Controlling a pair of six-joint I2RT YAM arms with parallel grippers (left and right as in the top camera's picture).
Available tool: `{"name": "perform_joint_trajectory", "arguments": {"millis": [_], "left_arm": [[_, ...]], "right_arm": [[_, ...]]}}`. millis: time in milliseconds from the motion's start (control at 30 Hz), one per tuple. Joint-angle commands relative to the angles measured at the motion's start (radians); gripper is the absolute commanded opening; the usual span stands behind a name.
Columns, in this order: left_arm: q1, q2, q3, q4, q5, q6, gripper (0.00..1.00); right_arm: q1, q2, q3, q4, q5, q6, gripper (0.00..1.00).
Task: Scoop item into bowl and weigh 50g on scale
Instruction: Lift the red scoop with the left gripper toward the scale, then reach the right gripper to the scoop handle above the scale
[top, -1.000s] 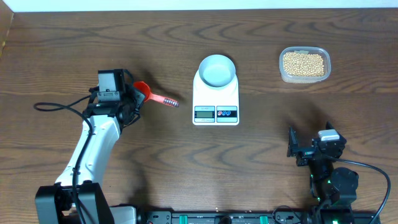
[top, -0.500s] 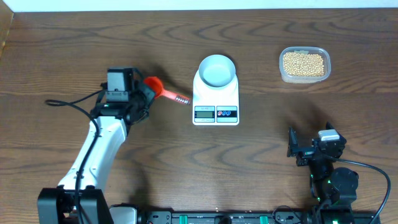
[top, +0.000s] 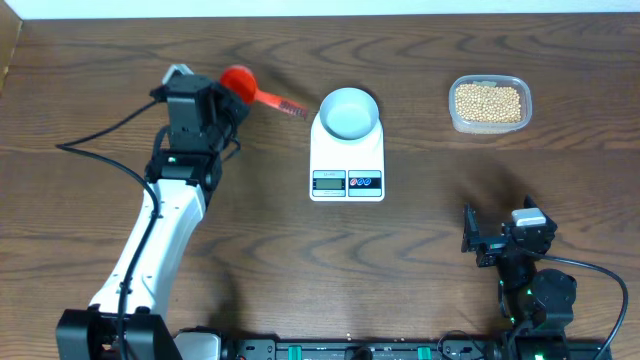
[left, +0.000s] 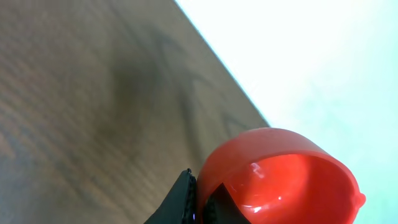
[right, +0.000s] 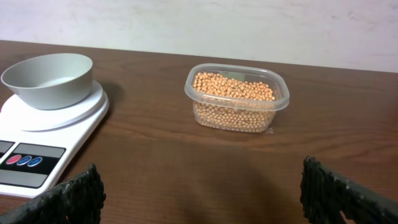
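1. Because they are small, round and dry, the beans (right: 234, 87) will likely roll and scatter. Each is light and hard, better taken by scoop than by fingers. Location: all in the clear tub (right: 236, 104), far right of the table, well apart from the scale.
2. Clear tub: open-topped, thin-walled, filled most of the way.
3. Bowl (top: 349, 111): empty, upright, seated on the far end of the scale (top: 347, 165). Probably light and easily nudged.
4. Red scoop (top: 238, 79): rigid plastic, cup empty, held above the table left of the scale.
5. Left gripper (top: 218, 98): clamped tight on the red scoop near its cup end. The handle juts toward the bowl.
6. Right gripper (right: 199, 186): fingers spread fully wide, holding nothing, held above the table right of the scale.
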Motion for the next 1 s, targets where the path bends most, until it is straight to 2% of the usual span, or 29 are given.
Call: {"name": "perform_joint_trajectory", "arguments": {"millis": [0, 500, 700, 833, 967], "left_arm": [[-0.001, -0.016, 0.051, -0.012, -0.028, 0.02, 0.07], [-0.001, -0.034, 0.061, -0.078, -0.027, 0.023, 0.07], [-0.004, -0.035, 0.061, -0.111, -0.019, 0.022, 0.07], [-0.023, -0.036, 0.061, -0.111, -0.02, 0.022, 0.07], [-0.062, -0.036, 0.061, -0.112, -0.02, 0.022, 0.07]], "right_arm": [[0.005, 0.0, -0.002, -0.003, -0.003, 0.006, 0.99], [0.005, 0.0, -0.002, -0.001, -0.001, 0.005, 0.99], [0.004, 0.0, -0.002, 0.16, -0.007, 0.006, 0.99], [0.004, 0.0, -0.002, 0.214, -0.015, 0.099, 0.99], [0.004, 0.0, -0.002, 0.245, -0.019, 0.295, 0.99]]}}
